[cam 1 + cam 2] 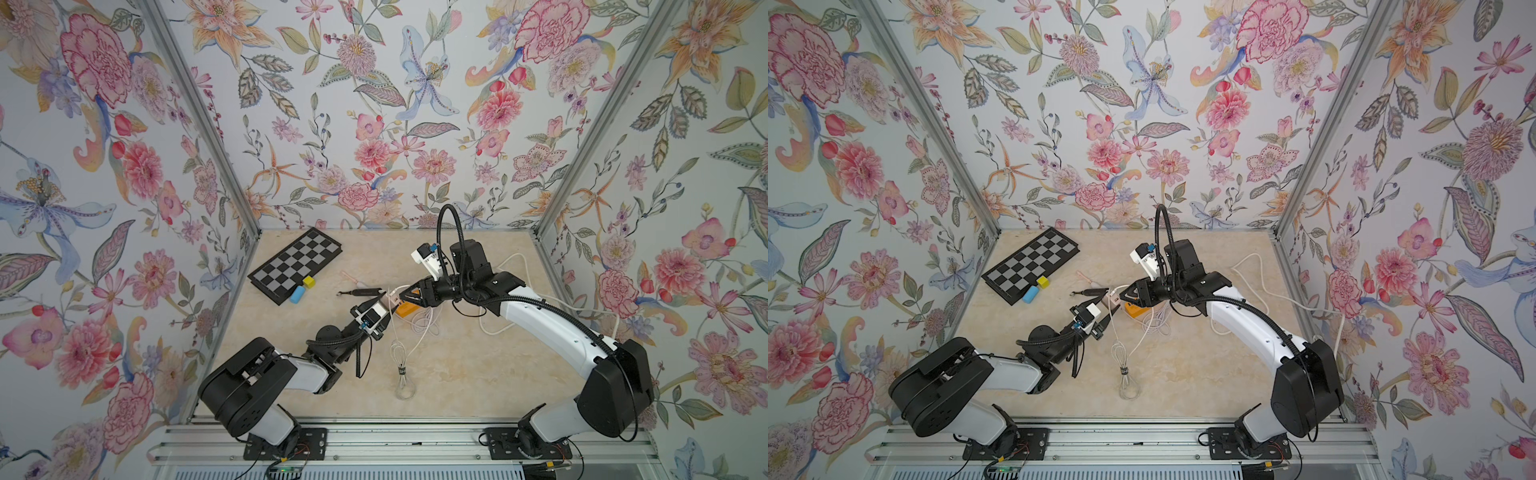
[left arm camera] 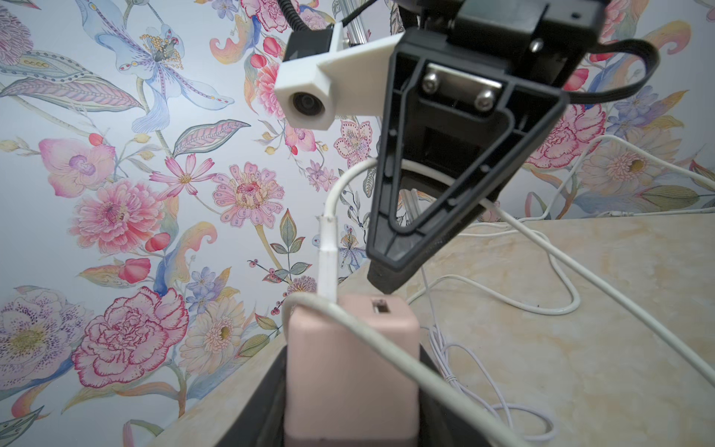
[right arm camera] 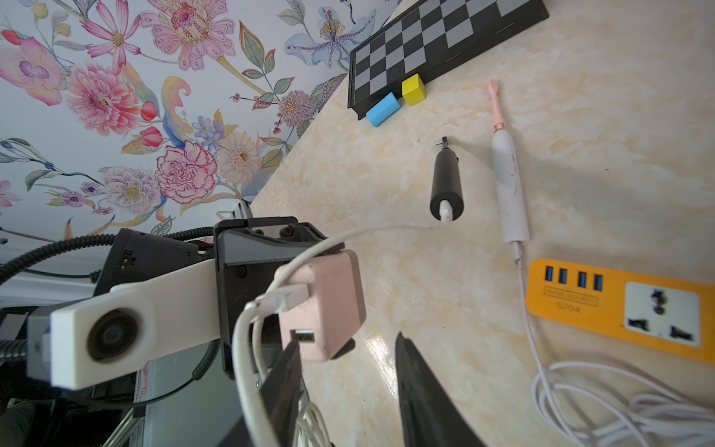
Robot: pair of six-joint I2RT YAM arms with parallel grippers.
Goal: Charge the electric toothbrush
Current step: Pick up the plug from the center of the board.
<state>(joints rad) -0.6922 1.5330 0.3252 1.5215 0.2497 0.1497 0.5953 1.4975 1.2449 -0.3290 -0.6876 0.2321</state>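
Lying flat on the marbled surface, the electric toothbrush has a white body and a pink brush head; it sits between the chessboard and the orange power strip, its base end just beside the strip's row of blue USB ports; a thin white cable is plugged into that base and runs past the strip to a loose coil; the toothbrush is well apart from both arms' jaws; beside it, roughly parallel, lies a black handle with a white lead in its end, the lead running off toward the arms; the left jaws are closed on a pink charger block, gripping two opposite sides and holding it above the surface with its port face turned toward the right arm; one port carries a white USB plug, while the other port is free; the right jaws stand partly open, with bare surface showing in the gap between them in the right wrist view; their tips are at the block's port face, one tip just at the free port in the left wrist view; the plug's white cable passes by these jaws, but whether it touches them I cannot tell; a blue block and a yellow block sit at the chessboard's edge, close to each other.
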